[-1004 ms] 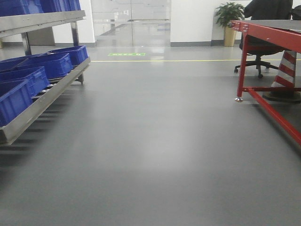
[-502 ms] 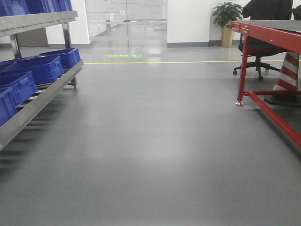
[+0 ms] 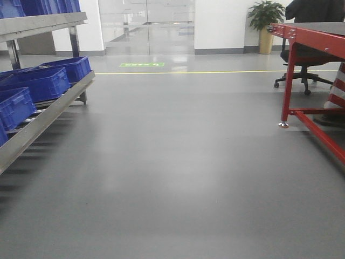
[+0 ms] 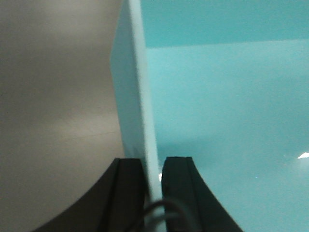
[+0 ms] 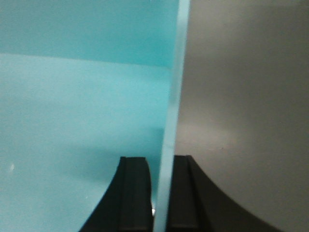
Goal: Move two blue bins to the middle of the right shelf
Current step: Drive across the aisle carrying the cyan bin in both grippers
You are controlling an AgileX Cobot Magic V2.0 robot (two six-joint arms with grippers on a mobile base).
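In the left wrist view my left gripper (image 4: 153, 162) is shut on the thin upright wall of a blue bin (image 4: 227, 121), which looks light turquoise here. One finger is inside the bin and one outside. My right gripper (image 5: 161, 159) is shut the same way on another wall of a blue bin (image 5: 82, 106). Grey floor shows beyond both walls. The front view shows neither gripper nor the held bin. Several more blue bins (image 3: 38, 83) sit on a sloped metal rack (image 3: 48, 110) at the left. The right shelf is out of view.
A red-framed table (image 3: 318, 38) stands at the right, with an office chair (image 3: 304, 65) and a striped cone (image 3: 338, 94) behind it. Grey floor runs ahead to a yellow line (image 3: 215, 72) and glass doors (image 3: 148, 24). A potted plant (image 3: 265, 16) stands by the far wall.
The front view has shifted. The rack slid left towards the frame's edge, and the red table moved further right. Fewer bins on the rack show now.
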